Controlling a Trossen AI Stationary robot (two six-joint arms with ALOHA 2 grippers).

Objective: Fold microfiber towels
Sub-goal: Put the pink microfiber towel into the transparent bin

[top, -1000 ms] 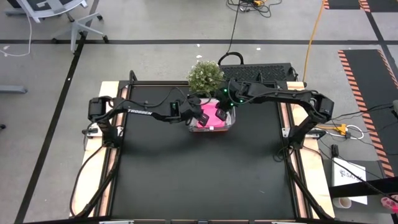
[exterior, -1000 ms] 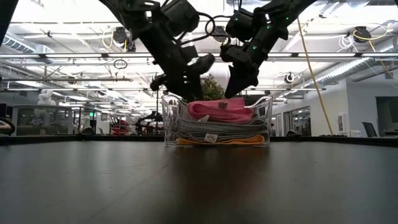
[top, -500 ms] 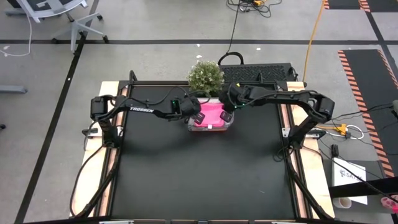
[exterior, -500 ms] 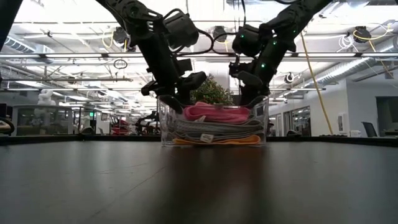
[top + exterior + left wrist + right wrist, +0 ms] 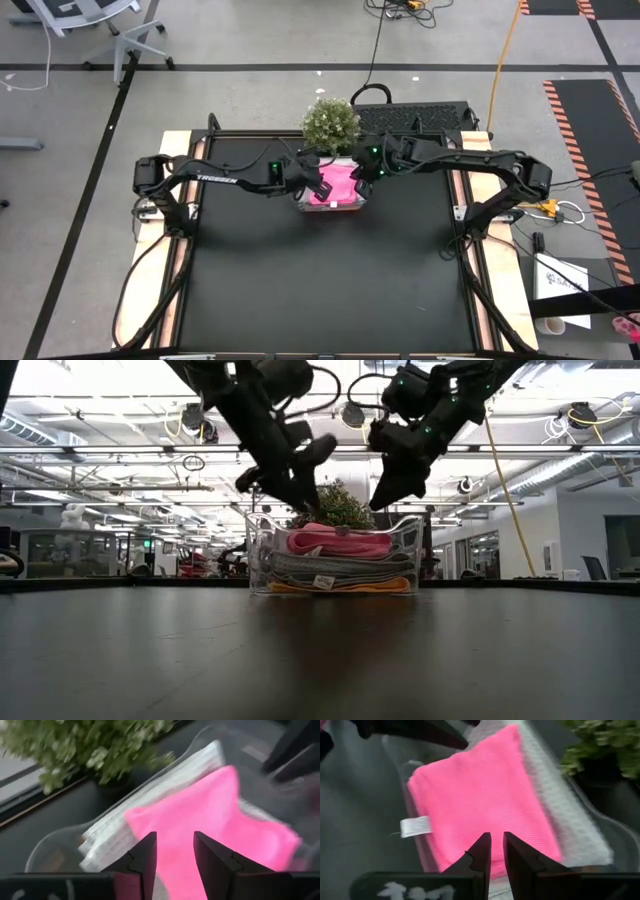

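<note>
the pink towel (image 5: 337, 184) is found topmost in the tub (image 5: 262, 565), directly beneath both pincers: left pincer (image 5: 323, 187) parted, empty; right pincer (image 5: 356, 181) nearly closed, empty.

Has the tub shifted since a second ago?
Yes. In the low view the tub has slid left; in the high view it sits further left under the plant.

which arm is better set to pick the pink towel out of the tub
Left, marginally. Both hover over the folded bright pink microfiber towel topping the stack in the clear plastic tub, but the left hand is open, while the right hand is nearly closed and must open first.
</note>
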